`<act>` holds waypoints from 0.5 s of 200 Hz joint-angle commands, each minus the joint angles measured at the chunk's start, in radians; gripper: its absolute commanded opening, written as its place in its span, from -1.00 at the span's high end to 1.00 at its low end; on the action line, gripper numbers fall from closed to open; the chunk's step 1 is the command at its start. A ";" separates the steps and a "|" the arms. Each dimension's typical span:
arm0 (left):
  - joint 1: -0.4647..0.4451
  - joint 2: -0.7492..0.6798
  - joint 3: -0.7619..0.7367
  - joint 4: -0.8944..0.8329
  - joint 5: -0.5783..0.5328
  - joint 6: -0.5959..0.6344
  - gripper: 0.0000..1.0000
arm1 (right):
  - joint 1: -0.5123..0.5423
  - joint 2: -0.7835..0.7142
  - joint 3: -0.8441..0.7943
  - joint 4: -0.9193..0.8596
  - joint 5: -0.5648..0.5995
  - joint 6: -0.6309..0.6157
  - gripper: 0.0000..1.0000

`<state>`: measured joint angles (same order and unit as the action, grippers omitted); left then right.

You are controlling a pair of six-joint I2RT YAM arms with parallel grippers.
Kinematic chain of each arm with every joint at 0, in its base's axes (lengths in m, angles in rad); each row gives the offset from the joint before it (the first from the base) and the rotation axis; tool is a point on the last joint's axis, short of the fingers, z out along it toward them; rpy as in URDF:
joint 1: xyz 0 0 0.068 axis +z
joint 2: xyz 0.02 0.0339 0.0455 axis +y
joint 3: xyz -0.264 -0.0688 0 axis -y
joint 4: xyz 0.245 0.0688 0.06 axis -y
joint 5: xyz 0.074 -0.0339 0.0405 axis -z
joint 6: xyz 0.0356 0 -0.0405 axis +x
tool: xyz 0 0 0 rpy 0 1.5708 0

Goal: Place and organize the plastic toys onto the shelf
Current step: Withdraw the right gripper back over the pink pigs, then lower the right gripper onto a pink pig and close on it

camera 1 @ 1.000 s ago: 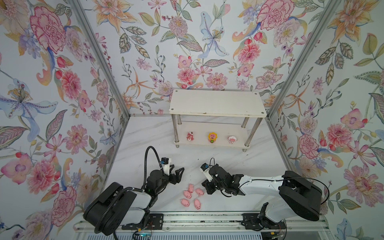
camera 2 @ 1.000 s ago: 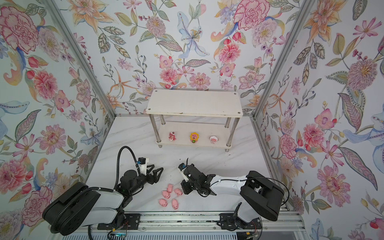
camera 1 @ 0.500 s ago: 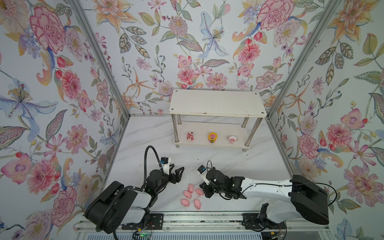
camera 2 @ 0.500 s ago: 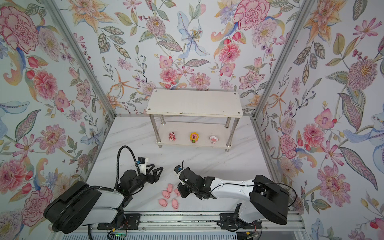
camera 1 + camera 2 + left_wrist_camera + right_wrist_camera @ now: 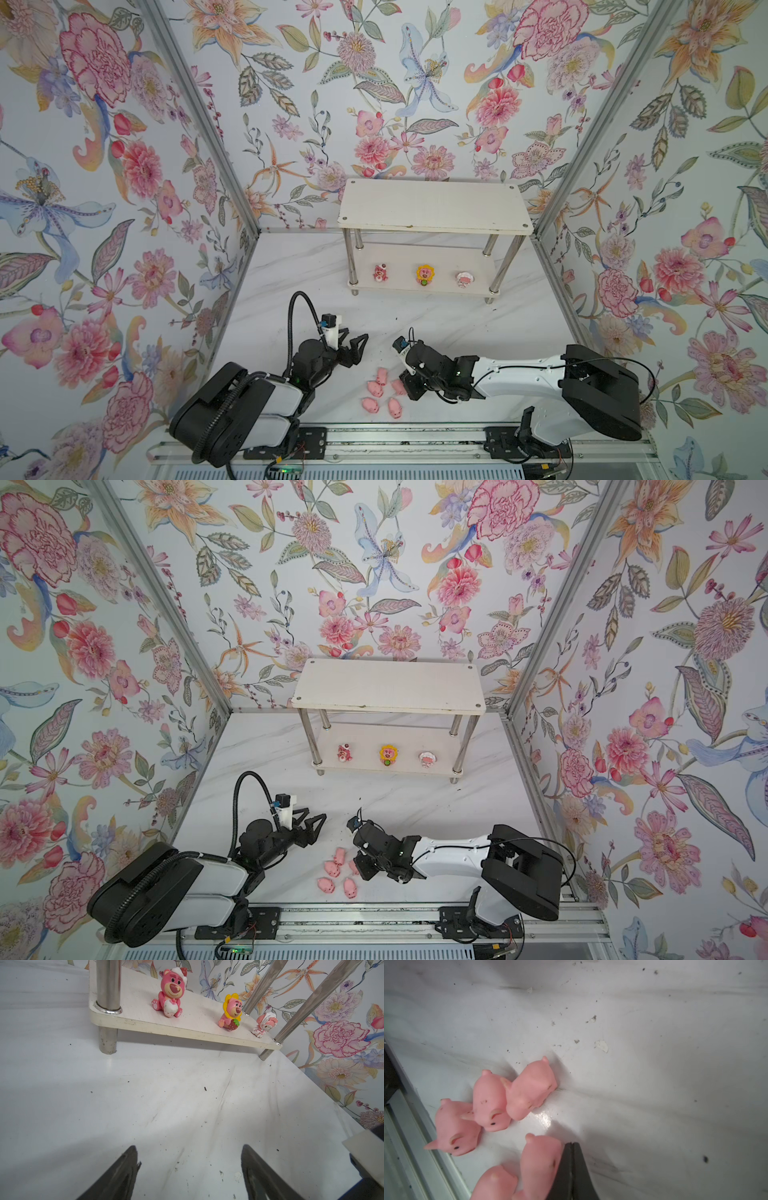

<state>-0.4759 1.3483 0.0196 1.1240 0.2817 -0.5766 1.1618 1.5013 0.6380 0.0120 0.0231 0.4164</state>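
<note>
Lying low & stretched fwd, right tool (image 5: 572,1147) clenched empty against a pig (image 5: 542,1159); left tool (image 5: 189,1147) spread wide.

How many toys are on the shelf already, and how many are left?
Done: three toys, the bear, the sunflower one and the pink-and-white one, stand on the lower board of the shelf. In hand: nothing; the right fingers are shut beside one pig, the left fingers are open and empty. Left: five pigs on the table.

five pink pigs (image 5: 490,1101), three other figurines (image 5: 425,274), one two-tier shelf (image 5: 434,205).
</note>
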 commanded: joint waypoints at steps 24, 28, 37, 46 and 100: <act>0.016 0.009 0.005 0.036 0.015 -0.006 -0.58 | -0.097 0.022 -0.047 0.045 -0.019 0.016 1.00; 0.015 0.009 0.002 0.036 0.015 -0.008 -0.59 | -0.109 0.022 -0.048 0.052 -0.024 0.018 1.00; 0.017 0.007 0.002 0.036 0.016 -0.005 -0.58 | -0.133 0.022 -0.048 0.057 -0.037 0.028 1.00; 0.017 0.005 0.002 0.034 0.014 -0.005 -0.59 | -0.138 0.009 -0.046 0.062 -0.050 0.033 1.00; 0.020 0.016 0.004 0.045 0.023 -0.013 -0.58 | 0.028 -0.101 0.020 -0.095 0.016 0.011 1.00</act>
<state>-0.4690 1.3487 0.0196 1.1309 0.2848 -0.5770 1.1210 1.4502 0.6147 0.0010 0.0109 0.4313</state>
